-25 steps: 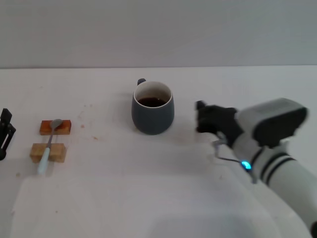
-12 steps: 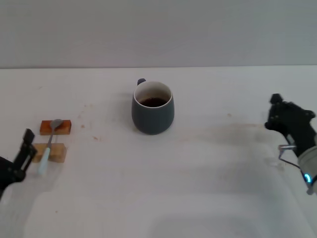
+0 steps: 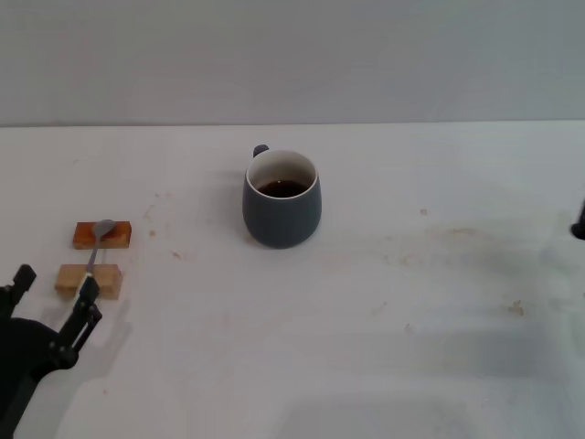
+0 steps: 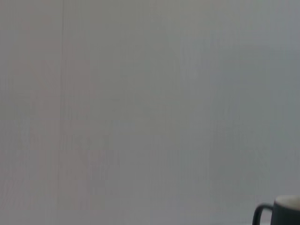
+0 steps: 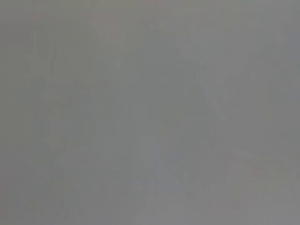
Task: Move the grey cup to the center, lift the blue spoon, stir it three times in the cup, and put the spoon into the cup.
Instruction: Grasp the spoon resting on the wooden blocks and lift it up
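Black left gripper [image 3: 53, 297] hangs low at the table's left edge, fingers spread wide, holding nothing. Just beyond it, the spoon [image 3: 92, 259] bridges two wooden blocks [image 3: 89, 281]; probably light, stiff and slippery, so pinch the raised handle. Centre: the cup [image 3: 281, 198] with dark liquid, likely heavy and breakable. Right gripper [image 3: 579, 229]: state cannot be told. Left wrist view alone shows the cup's handle side-on.
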Robot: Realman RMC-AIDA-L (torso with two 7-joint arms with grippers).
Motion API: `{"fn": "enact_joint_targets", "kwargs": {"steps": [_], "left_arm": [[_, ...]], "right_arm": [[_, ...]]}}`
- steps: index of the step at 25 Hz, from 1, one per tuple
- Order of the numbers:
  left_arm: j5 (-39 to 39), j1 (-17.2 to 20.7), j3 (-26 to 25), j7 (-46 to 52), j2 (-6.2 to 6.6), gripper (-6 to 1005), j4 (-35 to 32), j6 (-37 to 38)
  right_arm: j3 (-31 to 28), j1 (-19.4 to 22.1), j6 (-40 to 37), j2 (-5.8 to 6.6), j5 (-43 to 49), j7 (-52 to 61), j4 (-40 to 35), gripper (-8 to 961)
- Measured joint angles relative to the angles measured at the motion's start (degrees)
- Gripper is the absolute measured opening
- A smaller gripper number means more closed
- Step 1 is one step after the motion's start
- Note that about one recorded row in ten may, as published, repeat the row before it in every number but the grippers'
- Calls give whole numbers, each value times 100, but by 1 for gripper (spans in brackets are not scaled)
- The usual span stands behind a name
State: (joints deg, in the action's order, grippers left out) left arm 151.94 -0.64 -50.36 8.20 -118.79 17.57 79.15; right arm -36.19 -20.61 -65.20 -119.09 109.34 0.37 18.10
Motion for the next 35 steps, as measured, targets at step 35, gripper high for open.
{"fn": "enact_joint_targets", "kwargs": {"steps": [35], "left_arm": [[-24,-270,-61,-18,-12,794,18,-1375]], "right_arm": [[-281,-346,267,0,1,7,-255,-1]]}}
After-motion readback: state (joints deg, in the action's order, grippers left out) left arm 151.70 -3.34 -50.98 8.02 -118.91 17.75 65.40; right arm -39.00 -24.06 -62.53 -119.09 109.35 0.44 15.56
